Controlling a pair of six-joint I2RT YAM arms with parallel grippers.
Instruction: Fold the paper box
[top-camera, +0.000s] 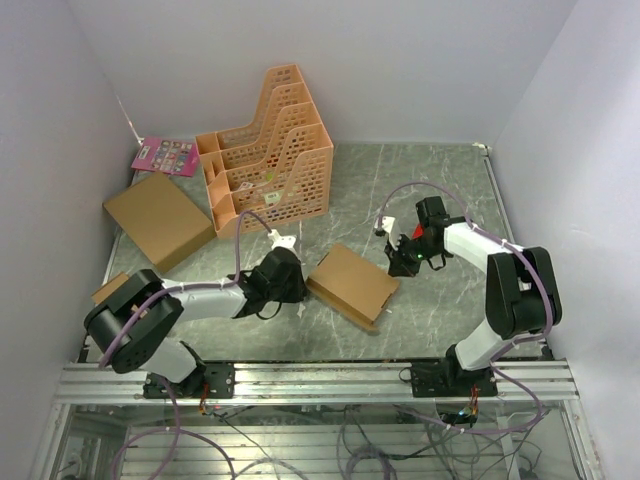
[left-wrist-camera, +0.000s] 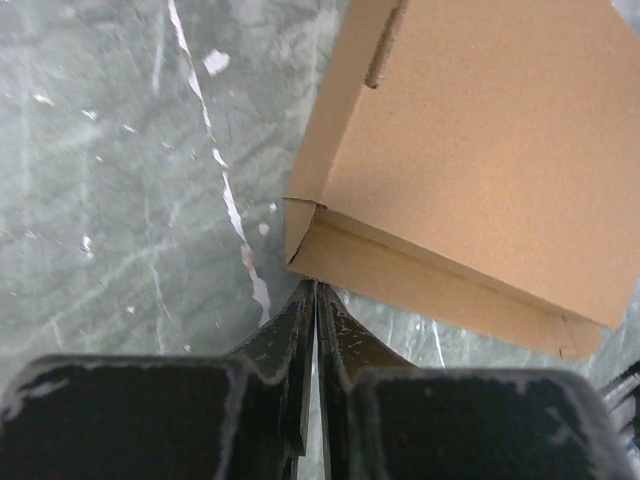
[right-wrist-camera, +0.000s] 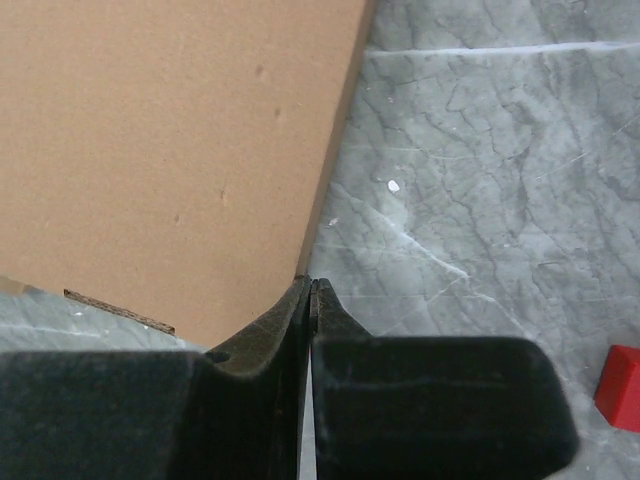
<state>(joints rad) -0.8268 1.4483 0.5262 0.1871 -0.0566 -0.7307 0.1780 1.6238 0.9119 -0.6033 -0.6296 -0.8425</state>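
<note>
The paper box (top-camera: 350, 283) lies closed and flat on the marble table, a shallow brown cardboard rectangle between my two grippers. My left gripper (top-camera: 298, 287) is at the box's left end. In the left wrist view its jaws (left-wrist-camera: 316, 287) are shut with nothing between them, and the tips touch the near corner of the paper box (left-wrist-camera: 480, 140). My right gripper (top-camera: 400, 263) is at the box's right corner. In the right wrist view it (right-wrist-camera: 311, 284) is shut too, with its tips against the corner edge of the paper box (right-wrist-camera: 170, 150).
An orange slotted file rack (top-camera: 268, 150) stands at the back, with a pink card (top-camera: 165, 155) to its left. A larger flat cardboard box (top-camera: 160, 218) lies at the left, and a smaller brown box (top-camera: 108, 287) is beside the left arm. A small red object (right-wrist-camera: 624, 386) lies near the right gripper.
</note>
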